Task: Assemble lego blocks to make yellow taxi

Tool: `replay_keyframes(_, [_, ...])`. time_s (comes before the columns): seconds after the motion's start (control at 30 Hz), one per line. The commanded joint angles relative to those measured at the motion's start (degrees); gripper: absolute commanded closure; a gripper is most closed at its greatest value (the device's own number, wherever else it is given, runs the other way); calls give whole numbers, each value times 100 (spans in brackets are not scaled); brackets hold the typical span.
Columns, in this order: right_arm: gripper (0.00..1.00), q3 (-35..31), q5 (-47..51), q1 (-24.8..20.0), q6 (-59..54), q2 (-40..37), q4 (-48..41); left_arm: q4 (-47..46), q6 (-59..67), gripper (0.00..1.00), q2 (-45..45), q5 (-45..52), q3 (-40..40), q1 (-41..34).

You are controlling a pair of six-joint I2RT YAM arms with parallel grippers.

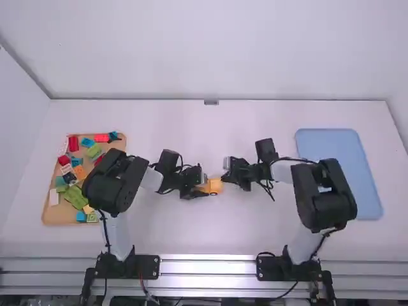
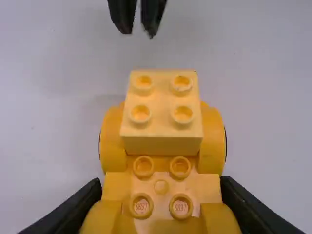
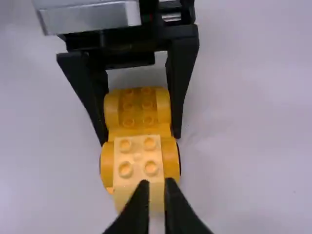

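In the high view my left gripper (image 1: 201, 185) is at the middle of the table, shut on the yellow car base (image 1: 215, 186). In the left wrist view the same gripper (image 2: 161, 195) grips the studded car base (image 2: 161, 187) from both sides. A pale yellow two-by-two-stud brick (image 2: 161, 112) sits on the base between round yellow wheel parts, at the end away from that gripper. My right gripper (image 1: 227, 171) is beside this end; in the right wrist view its narrowly open fingers (image 3: 157, 187) overlap the view of the pale brick (image 3: 138, 161), nothing between them.
A tray (image 1: 54, 213) of mixed coloured bricks, with red, green, blue and orange pieces, lies at the left, partly behind the left arm. A blue tray (image 1: 338, 153) lies at the right, beyond the right arm's elbow.
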Motion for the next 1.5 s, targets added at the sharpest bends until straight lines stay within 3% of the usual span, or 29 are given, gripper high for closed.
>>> replay_keyframes(0.0, [95,98,129,136,120,376,66,-90,-24,74,57,-50,-48,-17])
replay_keyframes(0.47, [95,321,-127,24,184,551,-208,-87,-24,74,57,-50,-48,-17])
replay_keyframes(0.6, [83,428,-713,-223,-433,280,-586,-87,-24,74,57,-50,-50,-17])
replay_keyframes(0.67, [67,424,-772,-363,-785,184,-837,-92,-24,74,57,-48,-48,-17])
replay_keyframes(0.8, [52,188,-758,-378,-560,199,-623,-90,-24,75,57,-48,-50,-17])
replay_keyframes(1.2, [50,-337,-68,240,514,225,726,-76,-24,74,57,-48,-50,-17])
replay_keyframes(1.4, [51,-341,-39,170,533,225,680,-90,-22,74,57,-48,-50,-17])
replay_keyframes(1.47, [56,-341,-28,162,531,225,680,-87,-24,74,57,-48,-50,-17])
